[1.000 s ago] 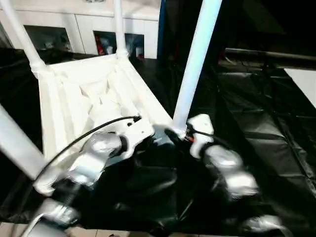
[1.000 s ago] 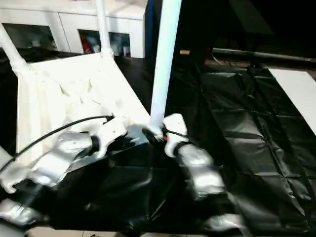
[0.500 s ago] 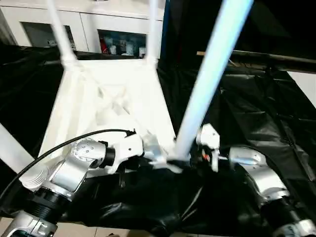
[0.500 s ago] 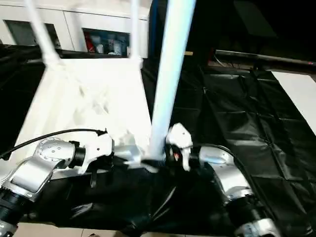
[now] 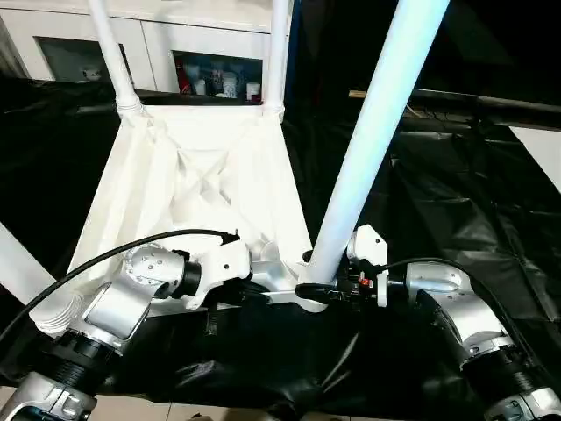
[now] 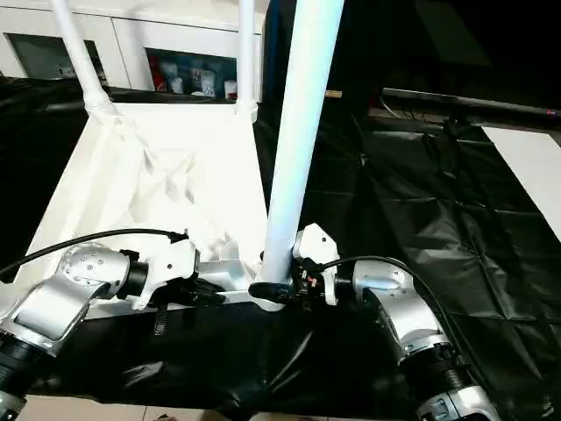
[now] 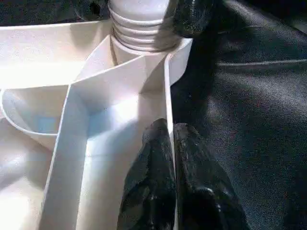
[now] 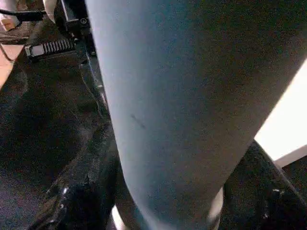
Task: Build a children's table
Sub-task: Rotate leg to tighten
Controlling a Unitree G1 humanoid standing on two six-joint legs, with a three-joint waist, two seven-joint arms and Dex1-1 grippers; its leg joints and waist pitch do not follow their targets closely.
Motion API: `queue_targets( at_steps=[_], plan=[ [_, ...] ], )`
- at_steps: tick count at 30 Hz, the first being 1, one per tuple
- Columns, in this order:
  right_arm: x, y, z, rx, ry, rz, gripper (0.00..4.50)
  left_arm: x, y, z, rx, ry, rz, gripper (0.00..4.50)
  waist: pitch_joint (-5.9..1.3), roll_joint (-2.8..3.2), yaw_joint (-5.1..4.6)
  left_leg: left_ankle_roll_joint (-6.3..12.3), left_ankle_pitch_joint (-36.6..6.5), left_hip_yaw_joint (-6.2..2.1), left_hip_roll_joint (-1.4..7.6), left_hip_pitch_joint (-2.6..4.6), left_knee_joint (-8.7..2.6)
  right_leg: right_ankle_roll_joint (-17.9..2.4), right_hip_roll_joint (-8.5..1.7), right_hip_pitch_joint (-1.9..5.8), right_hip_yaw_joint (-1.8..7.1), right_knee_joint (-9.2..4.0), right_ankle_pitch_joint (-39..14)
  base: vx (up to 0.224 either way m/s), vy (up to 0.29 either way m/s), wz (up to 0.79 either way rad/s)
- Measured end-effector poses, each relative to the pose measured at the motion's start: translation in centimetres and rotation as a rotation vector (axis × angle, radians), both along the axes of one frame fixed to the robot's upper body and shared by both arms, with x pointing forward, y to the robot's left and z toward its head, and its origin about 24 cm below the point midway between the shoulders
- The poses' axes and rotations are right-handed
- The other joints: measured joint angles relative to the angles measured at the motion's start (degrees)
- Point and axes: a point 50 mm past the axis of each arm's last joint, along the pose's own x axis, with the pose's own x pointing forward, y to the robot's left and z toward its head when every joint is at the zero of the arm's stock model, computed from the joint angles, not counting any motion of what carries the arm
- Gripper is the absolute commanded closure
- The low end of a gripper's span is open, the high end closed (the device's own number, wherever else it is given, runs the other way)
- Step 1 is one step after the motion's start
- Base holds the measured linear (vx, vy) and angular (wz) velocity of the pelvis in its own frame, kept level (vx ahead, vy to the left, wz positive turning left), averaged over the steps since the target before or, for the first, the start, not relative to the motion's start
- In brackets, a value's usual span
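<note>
Your left gripper [image 7: 170, 158] pinches the tabletop [image 5: 202, 175] rim at lower centre; your right gripper [image 5: 326, 292] clasps the near leg [image 5: 368, 132] base, rising to the upper right.

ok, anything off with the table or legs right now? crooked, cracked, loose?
No cracks or loose parts visible. The tabletop lies upside down on the black sheet with legs rising from its corner sockets. One oddity: the near-right leg leans in the left eye view, with the right hand around its base. The left hand pinches the rim.
</note>
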Motion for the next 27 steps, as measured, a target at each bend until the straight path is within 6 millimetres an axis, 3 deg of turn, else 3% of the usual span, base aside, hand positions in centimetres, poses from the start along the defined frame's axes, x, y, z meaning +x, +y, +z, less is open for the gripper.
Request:
queue_targets(
  at_steps=[5,8,15,18,24,27],
  plan=[
    [0.1,0.2,-0.3,0.01,0.001,-0.028,1.93,0.2,-0.1,-0.1,-0.003,0.0,0.012,4.5,-0.03,-0.05,-0.1,-0.03,0.0,0.0,0.0,0.1,0.0,0.0,0.0,0.07,0.02,0.03,0.0,0.0,0.0,0.0],
    [1.2,1.0,-1.3,0.055,0.0,-0.237,1.94,1.2,-0.7,-0.6,-0.005,-0.02,0.137,4.5,-0.1,-0.18,-0.66,-0.24,0.2,-0.01,-0.01,0.5,0.0,0.0,0.0,0.38,0.07,0.16,0.0,0.0,0.0,0.0],
    [3.6,2.6,-1.9,0.114,0.005,-0.696,1.94,2.9,-3.1,-0.9,-0.012,-0.072,0.367,4.5,-0.1,-0.2,-2.13,-0.46,0.3,-0.2,-0.07,0.49,-0.05,0.3,0.02,0.27,0.02,-0.02,-0.1,-0.015,-0.001,-0.02],
    [4.2,3.3,-1.9,0.11,-0.007,-0.817,1.94,3.3,-3.9,-0.9,-0.011,-0.085,0.426,4.5,-0.11,-0.18,-2.24,-0.46,0.3,-0.22,-0.07,0.47,-0.06,0.3,0.03,0.22,0.03,-0.03,-0.1,0.0,0.0,0.0],
    [4.0,3.8,-1.7,0.121,-0.056,-0.821,1.94,3.2,-4.7,-0.8,-0.013,-0.093,0.448,4.5,-0.19,-0.12,-2.16,-0.42,0.3,-0.22,-0.11,0.32,-0.3,0.1,0.04,0.2,0.03,-0.13,0.1,0.0,0.0,0.0],
    [3.7,2.9,-1.7,0.145,-0.059,-0.782,1.25,3.1,-4.6,-0.8,-0.007,-0.098,0.441,4.5,-0.14,0.0,-1.93,-0.43,0.3,-0.22,-0.08,0.26,-0.51,0.1,0.08,0.14,0.01,-0.11,0.1,0.0,0.0,0.0]
  ],
)
